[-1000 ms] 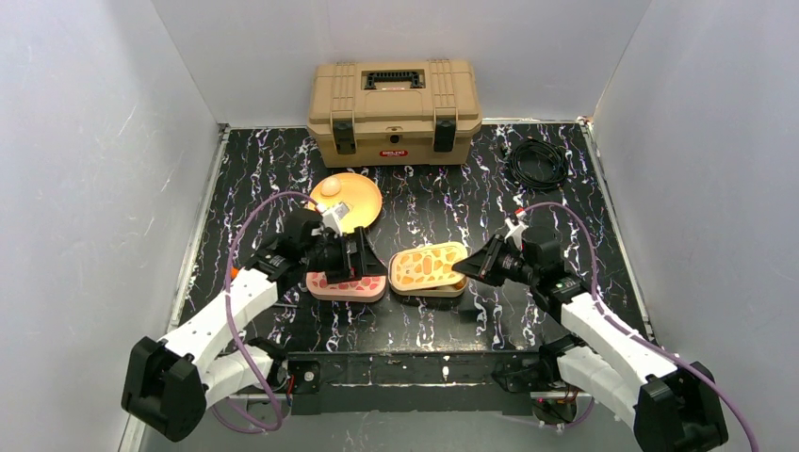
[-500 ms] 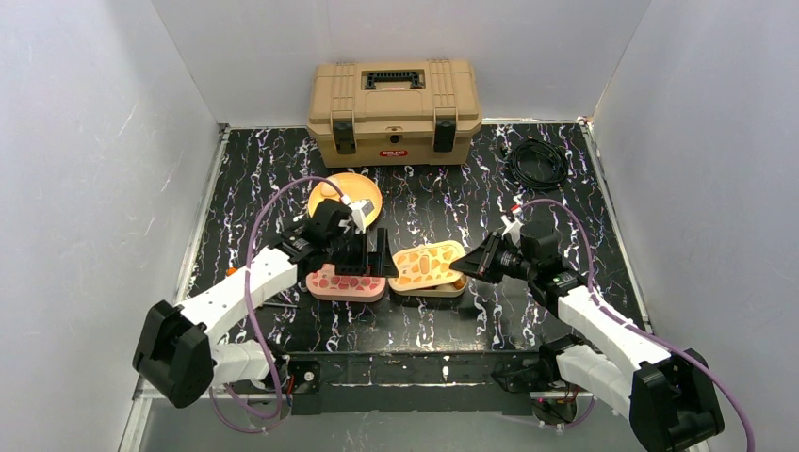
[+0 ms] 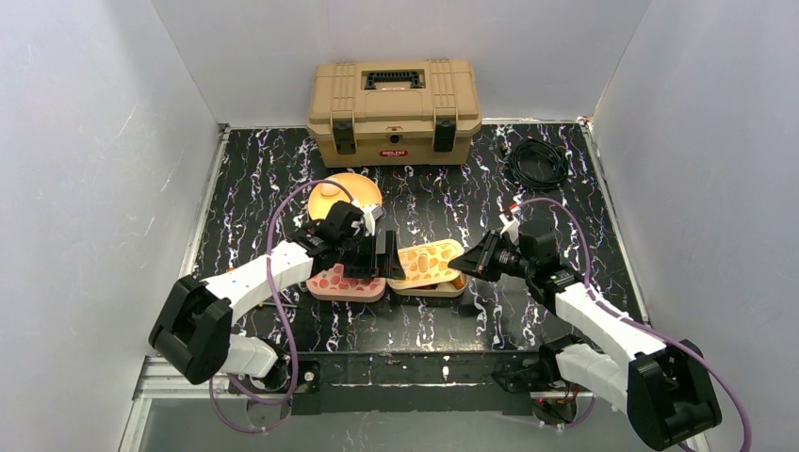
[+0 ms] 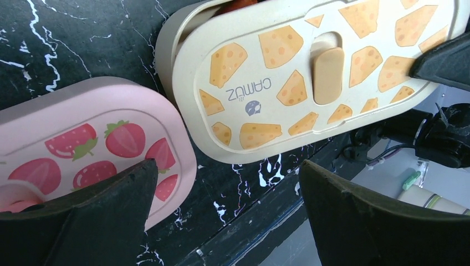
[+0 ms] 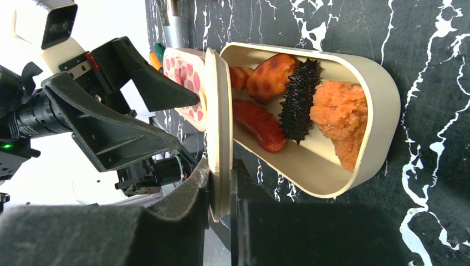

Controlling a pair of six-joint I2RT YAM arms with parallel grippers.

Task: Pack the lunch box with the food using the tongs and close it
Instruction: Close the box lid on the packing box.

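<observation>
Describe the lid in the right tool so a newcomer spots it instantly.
From the tan toolbox at the back, come straight toward the near edge. It's the cream lid printed with cheese wedges, right of the pink box with strawberries.

One word can be read: "CAMÜZ", printed in dark grey capitals on the cream oval plastic lid [image 4: 288,119], which is patterned with yellow cheese wedges. A small round dark logo mark [image 4: 252,108] is set just beside the word. On the front of the tan plastic toolbox [image 3: 394,94] at the back of the black marbled counter [image 3: 452,198], a red label [image 3: 392,153] with pale lettering is seen, too small to be read.
</observation>
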